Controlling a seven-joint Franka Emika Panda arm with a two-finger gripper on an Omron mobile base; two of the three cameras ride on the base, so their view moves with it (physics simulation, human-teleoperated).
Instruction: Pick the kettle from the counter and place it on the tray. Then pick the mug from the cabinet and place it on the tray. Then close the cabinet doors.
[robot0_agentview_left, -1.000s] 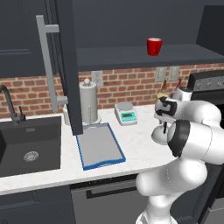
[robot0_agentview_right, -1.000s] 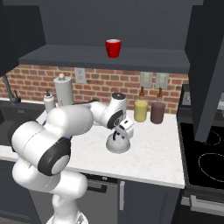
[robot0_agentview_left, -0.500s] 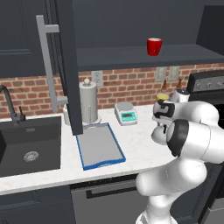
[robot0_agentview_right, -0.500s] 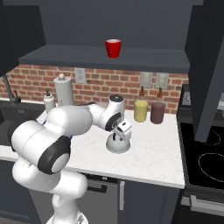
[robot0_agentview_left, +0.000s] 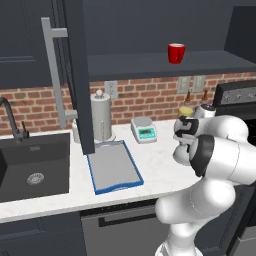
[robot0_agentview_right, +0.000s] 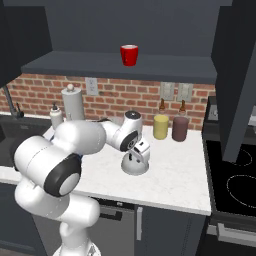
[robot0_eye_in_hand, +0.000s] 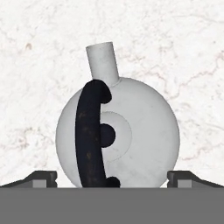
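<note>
The silver-grey kettle (robot0_agentview_right: 134, 165) stands on the white counter (robot0_agentview_right: 175, 175), right of the tray. From above, its dome (robot0_eye_in_hand: 140, 131), black arched handle (robot0_eye_in_hand: 91, 135) and spout (robot0_eye_in_hand: 103, 61) are plain. My gripper (robot0_agentview_right: 139, 150) hangs open just above it, one fingertip (robot0_eye_in_hand: 41, 178) on each side and no contact visible. The blue-rimmed grey tray (robot0_agentview_left: 114, 167) lies bare by the sink. The red mug (robot0_agentview_left: 176, 52) stands on the shelf of the open cabinet (robot0_agentview_left: 150, 65). One cabinet door (robot0_agentview_left: 75, 75) juts out over the tray's far end.
A tall grey cylinder with a white knob (robot0_agentview_left: 101, 117) and a small scale (robot0_agentview_left: 144, 130) stand behind the tray. Yellow (robot0_agentview_right: 160, 126) and maroon (robot0_agentview_right: 180, 129) canisters sit by the wall. The dark sink (robot0_agentview_left: 32, 170) is at left, the stove (robot0_agentview_right: 235, 175) at right, under the other open door (robot0_agentview_right: 235, 75).
The hand has sunk slightly toward the kettle, jaws still wide. Kettle, tray and mug have stayed put.
</note>
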